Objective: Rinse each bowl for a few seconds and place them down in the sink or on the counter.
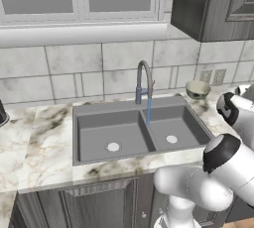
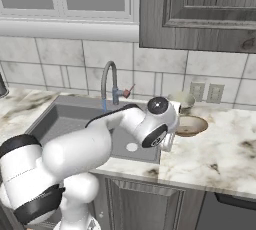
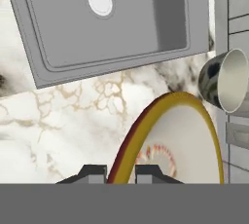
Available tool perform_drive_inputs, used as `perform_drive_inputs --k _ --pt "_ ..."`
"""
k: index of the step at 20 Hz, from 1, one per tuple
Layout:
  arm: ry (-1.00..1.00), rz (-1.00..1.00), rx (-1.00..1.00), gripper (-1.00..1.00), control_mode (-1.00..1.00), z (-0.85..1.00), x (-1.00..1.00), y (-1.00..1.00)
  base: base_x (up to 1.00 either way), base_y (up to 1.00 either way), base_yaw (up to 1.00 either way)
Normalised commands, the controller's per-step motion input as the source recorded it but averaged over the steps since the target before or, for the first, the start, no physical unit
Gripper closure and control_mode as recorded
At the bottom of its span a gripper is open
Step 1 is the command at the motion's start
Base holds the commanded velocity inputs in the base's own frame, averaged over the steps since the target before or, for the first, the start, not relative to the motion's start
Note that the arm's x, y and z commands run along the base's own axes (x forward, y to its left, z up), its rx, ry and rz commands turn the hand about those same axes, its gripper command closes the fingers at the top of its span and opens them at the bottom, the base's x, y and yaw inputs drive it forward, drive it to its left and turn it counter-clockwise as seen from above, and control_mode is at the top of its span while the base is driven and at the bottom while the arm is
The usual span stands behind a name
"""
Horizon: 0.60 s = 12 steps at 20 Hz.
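Observation:
My gripper (image 3: 121, 173) is shut on the yellow-brown rim of a bowl (image 3: 185, 145), which is cream inside with a red ring pattern. The rim runs between the two dark fingertips (image 3: 95, 171). In the right base view this bowl (image 2: 193, 125) is at the counter (image 2: 220, 149) just right of the sink (image 2: 60, 116), at my hand; whether it rests on the marble or hangs just above it I cannot tell. A second bowl (image 1: 197, 89) (image 2: 183, 98) (image 3: 226, 79), grey-tan outside, stands by the back wall behind the first. A thin blue stream (image 1: 148, 110) runs from the faucet (image 1: 143, 81) into the right basin.
The double sink (image 1: 89, 115) has a pale drain in each basin (image 1: 113, 146) (image 1: 171, 139). Tiled wall with two outlets (image 2: 207, 92) stands behind the bowls. A dark upper cabinet (image 2: 200, 9) hangs above the counter. My own arm (image 2: 100, 144) crosses the right basin.

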Motion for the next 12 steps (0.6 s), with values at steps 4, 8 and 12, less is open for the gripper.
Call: perform_drive_inputs --k 4,8,12 --pt "0.11 0.13 0.02 1.00 -1.00 0.22 -0.06 0.41 0.00 0.00 0.00" --pt "0.06 0.13 0.04 1.00 -1.00 0.10 -0.13 0.44 0.00 0.00 0.00" --pt "0.01 0.13 0.04 1.00 -1.00 0.05 -0.17 0.46 0.00 0.00 0.00"
